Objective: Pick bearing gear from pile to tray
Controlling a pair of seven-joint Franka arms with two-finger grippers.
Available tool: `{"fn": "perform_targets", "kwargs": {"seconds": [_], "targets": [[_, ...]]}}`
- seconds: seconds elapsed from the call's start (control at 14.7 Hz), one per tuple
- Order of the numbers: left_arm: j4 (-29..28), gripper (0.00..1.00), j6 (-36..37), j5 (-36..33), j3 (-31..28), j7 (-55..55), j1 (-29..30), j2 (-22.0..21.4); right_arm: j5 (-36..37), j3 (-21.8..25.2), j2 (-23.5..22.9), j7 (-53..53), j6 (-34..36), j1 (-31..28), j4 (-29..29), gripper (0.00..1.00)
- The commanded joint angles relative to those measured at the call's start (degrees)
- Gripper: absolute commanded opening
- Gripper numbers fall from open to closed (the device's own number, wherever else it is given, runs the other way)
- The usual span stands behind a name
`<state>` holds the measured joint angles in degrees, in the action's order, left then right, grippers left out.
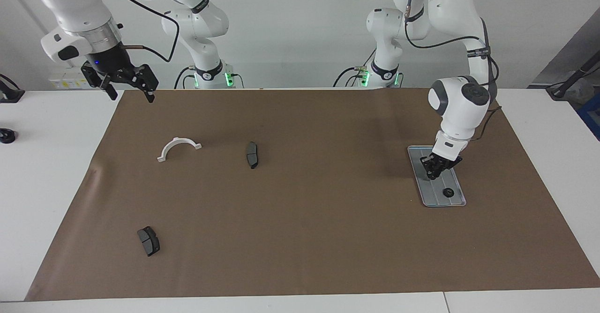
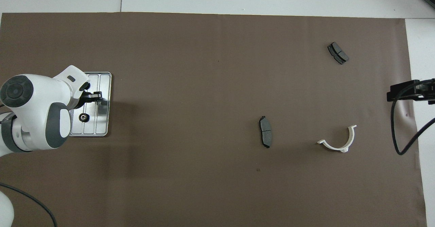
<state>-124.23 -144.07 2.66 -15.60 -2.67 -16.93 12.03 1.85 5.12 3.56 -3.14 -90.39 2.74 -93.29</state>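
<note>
Left tool [image 1: 434,173] sits low over tray [image 1: 455,200] and I cannot tell its grip; it may knock gear [image 1: 448,192]. Right tool [image 1: 131,93] is released and waits.

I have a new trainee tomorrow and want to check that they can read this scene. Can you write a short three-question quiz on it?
1. True or false: a black ring lies in the tray.
2. Which gripper is over the tray? A left, B right, C neither.
3. How many dark grey pads lie on the brown mat?
Key: 1 true. 2 A, the left gripper. 3 two.
</note>
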Motion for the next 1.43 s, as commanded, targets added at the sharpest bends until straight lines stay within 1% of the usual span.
{"fn": "perform_targets", "kwargs": {"seconds": [0.0, 0.14, 0.34, 0.55, 0.68, 0.75, 0.89, 1.09, 1.16, 1.23, 1.36], "targets": [[-0.31, 1.0, -1.39, 1.12, 0.39, 1.61, 0.32, 0.18, -0.62, -0.19, 0.22, 1.21, 0.66, -0.28, 0.13, 1.0], [0.31, 1.0, -0.69, 1.03, 0.39, 1.61, 0.15, -0.52, -0.62, -0.19, 0.22, 1.21, 0.74, -0.28, 0.13, 1.0], [1.62, 1.0, 2.99, 1.03, 0.39, 3.62, -0.12, -3.76, -0.62, -0.19, 0.13, 1.21, 0.74, -0.28, 0.13, 1.0], [3.9, 1.0, 9.57, 0.94, 0.39, 9.42, -0.12, -8.33, -0.62, -0.19, 0.22, 1.21, 0.66, -0.19, 0.13, 1.0], [7.41, 1.0, 16.24, 0.51, 0.39, 10.84, -0.03, -10.79, -0.62, -0.19, 0.22, 1.21, 0.74, -0.28, 0.13, 1.0], [9.78, 1.0, 20.19, 0.42, 0.39, 11.01, 0.14, -11.24, -0.62, -0.19, 0.22, 1.21, 0.66, -0.28, 0.13, 1.0], [16.36, 1.0, 27.49, 0.33, 0.39, 12.94, 0.76, -10.9, -0.62, -0.19, 0.22, 1.21, 0.74, -0.28, 0.13, 1.0], [22.35, 1.0, 32.78, 0.33, -0.13, 13.83, 1.11, -10.45, -0.62, -0.19, 0.22, 1.21, 0.74, -0.28, 0.13, 1.0], [24.11, 1.0, 34.37, 0.33, -0.14, 14.26, 2.07, -10.37, -0.62, -0.19, 0.22, 1.21, 0.74, -0.28, 0.13, 1.0], [25.43, 1.0, 35.95, 0.33, -0.14, 15.4, 3.47, -10.28, -0.62, -0.19, 0.22, 1.21, 0.74, -0.28, 0.13, 1.0], [27.11, 1.0, 38.06, 0.41, -0.14, 17.43, 3.92, -10.36, -0.62, -0.19, 0.22, 1.21, 0.66, -0.28, 0.13, 1.0]]}}
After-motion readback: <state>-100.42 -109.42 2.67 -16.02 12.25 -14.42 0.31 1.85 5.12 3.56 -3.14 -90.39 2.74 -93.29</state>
